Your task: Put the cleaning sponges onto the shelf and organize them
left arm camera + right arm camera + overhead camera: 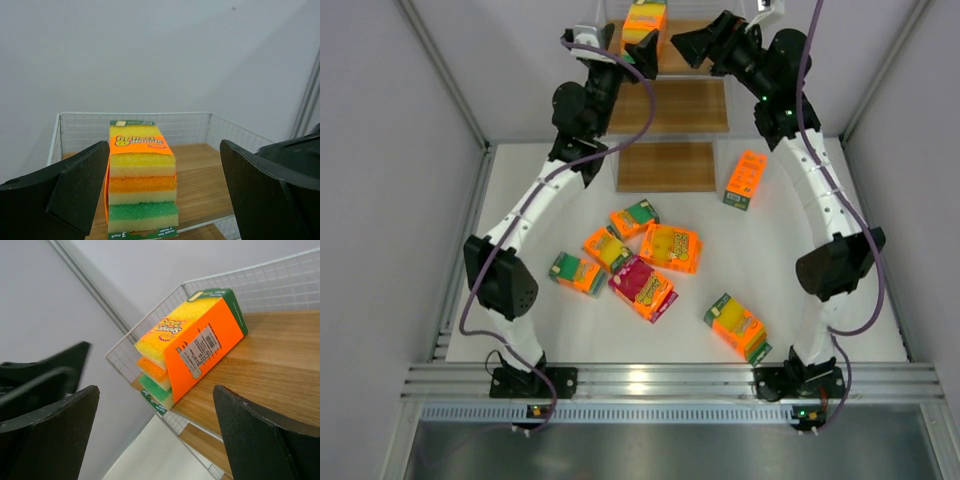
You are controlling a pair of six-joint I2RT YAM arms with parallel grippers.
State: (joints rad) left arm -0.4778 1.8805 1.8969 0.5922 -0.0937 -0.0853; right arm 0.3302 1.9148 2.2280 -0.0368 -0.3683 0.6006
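One pack of cleaning sponges stands on the top board of the shelf, at the front edge. In the left wrist view this pack shows yellow, orange and green layers, and my left gripper is open around it with a gap on each side. My right gripper is open too, hovering off the shelf's front corner beside the same pack and holding nothing. Several more packs lie on the white table, among them an orange one by the lowest board and a magenta one.
The top board has a white wire fence round its back and sides. Two lower wooden boards step down toward the table. Both arms meet close together at the shelf top, the left gripper around the pack and the right gripper to the right of it.
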